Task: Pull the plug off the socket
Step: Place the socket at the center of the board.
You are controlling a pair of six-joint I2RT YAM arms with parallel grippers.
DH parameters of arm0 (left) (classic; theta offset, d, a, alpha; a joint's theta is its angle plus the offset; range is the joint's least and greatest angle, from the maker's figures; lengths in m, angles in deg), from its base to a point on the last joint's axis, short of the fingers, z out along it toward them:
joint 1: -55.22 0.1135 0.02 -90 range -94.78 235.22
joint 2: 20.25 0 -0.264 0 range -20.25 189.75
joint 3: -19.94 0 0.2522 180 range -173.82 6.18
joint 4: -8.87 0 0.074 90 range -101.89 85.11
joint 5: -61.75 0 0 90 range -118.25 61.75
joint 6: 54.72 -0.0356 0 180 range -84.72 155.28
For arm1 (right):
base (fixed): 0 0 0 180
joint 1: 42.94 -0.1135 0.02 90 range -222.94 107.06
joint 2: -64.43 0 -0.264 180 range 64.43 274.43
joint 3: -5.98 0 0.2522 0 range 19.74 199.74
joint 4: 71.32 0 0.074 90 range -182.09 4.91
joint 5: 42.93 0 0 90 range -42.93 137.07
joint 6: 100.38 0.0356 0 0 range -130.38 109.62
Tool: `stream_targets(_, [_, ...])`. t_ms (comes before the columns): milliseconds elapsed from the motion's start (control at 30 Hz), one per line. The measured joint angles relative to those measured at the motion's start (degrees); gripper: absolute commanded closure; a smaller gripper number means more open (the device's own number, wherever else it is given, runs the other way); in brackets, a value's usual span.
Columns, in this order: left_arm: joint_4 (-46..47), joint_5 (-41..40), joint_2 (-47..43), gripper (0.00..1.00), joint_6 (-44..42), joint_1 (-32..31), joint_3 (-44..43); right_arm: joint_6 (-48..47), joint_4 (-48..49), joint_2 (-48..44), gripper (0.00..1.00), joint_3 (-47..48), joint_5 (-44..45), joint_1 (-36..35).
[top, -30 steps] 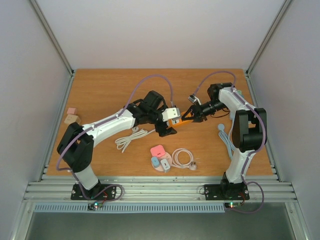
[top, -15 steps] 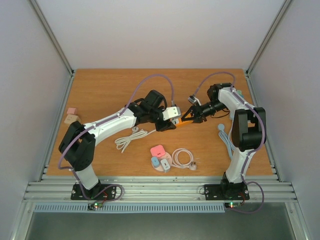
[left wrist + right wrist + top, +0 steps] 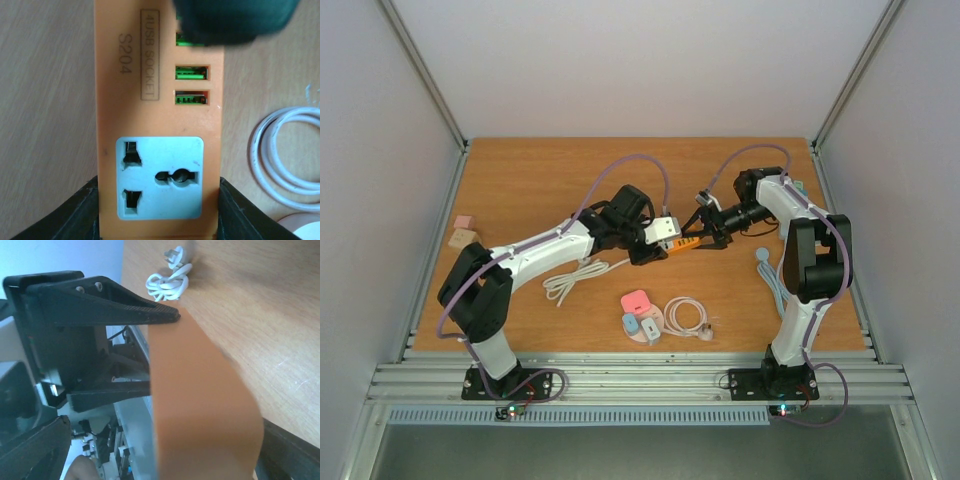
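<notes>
The left gripper [image 3: 159, 212] is part open, both fingers [image 3: 75, 210] pressed against the sides of the orange socket strip [image 3: 165, 100] mid-bench; the right gripper [image 3: 698, 240] is letting go of its other end. The plug [image 3: 173, 255] lies free toward the left edge. A second ago the left gripper sat in about the same place

A pink charger [image 3: 637, 301], a blue adapter [image 3: 631, 323] and a looped white cable [image 3: 686, 316] are lying on the table [image 3: 520, 180] just nearside of my jaws; a pink block [image 3: 463, 221] and a beige block [image 3: 465, 238] are sitting far to their left.
</notes>
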Motion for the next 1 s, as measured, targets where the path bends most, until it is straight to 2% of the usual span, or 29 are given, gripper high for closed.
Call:
stream_targets(333, [0.52,-11.08,-0.02,0.96,2.03,2.54,3.98,3.74,4.81,-0.31,0.01,-1.57,3.41,0.11])
stream_targets(567, [0.04,-20.39,0.07,0.96,8.72,11.15,3.98,5.99,7.06,-0.61,0.02,-1.90,5.97,0.44])
stream_targets(700, [-0.59,-25.11,1.27,0.96,12.46,14.05,3.87,6.51,7.78,-0.92,0.01,-1.99,6.80,0.44])
stream_targets(1000, [-3.78,-29.09,7.76,0.96,18.43,23.45,2.05,6.80,8.26,-1.31,0.01,-2.21,7.65,0.44])
